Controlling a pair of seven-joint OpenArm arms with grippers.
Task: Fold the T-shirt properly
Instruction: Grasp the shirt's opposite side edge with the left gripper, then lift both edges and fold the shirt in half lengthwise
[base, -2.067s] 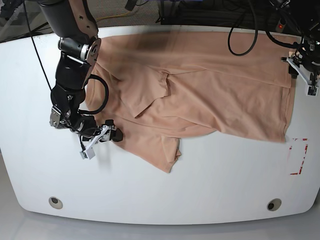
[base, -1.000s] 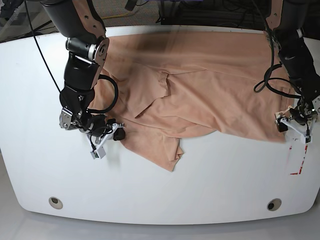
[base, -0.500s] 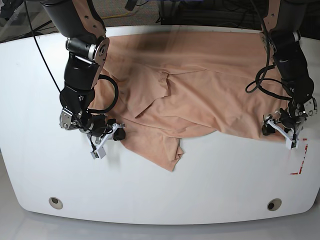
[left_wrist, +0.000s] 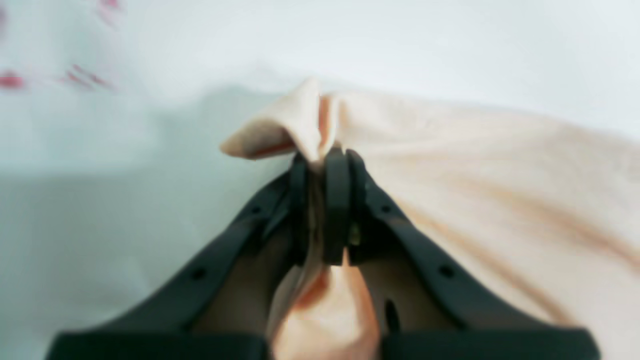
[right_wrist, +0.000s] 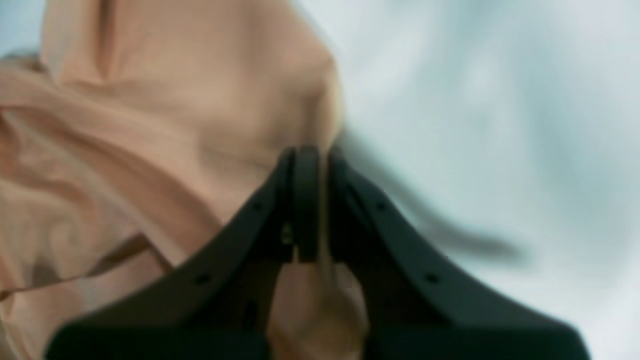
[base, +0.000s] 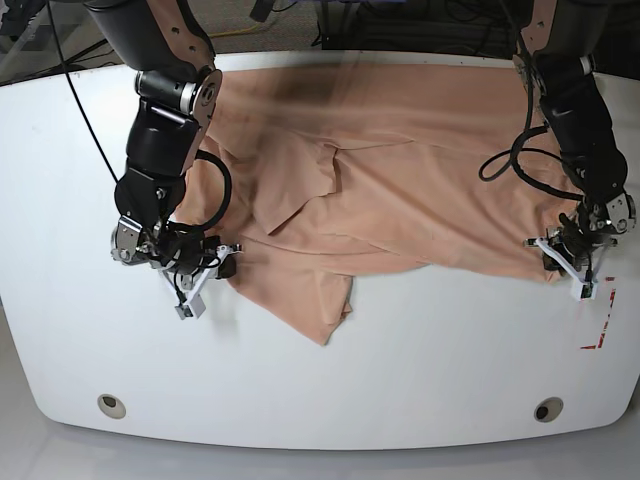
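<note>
Now the peach T-shirt (base: 400, 170) lies spread across the white table (base: 420, 370); the left gripper (left_wrist: 322, 165) pinches its corner, the right gripper (right_wrist: 312, 165) clamps its opposite edge.

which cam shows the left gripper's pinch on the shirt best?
Left wrist view: the left gripper is shut on a shirt corner, fabric bunched between the pads. Base view shows it small at the shirt's edge; right wrist view doesn't show it.

Two black-and-tan arms trail looped black cables; each black gripper (left_wrist: 322, 160) seems white-edged.
</note>
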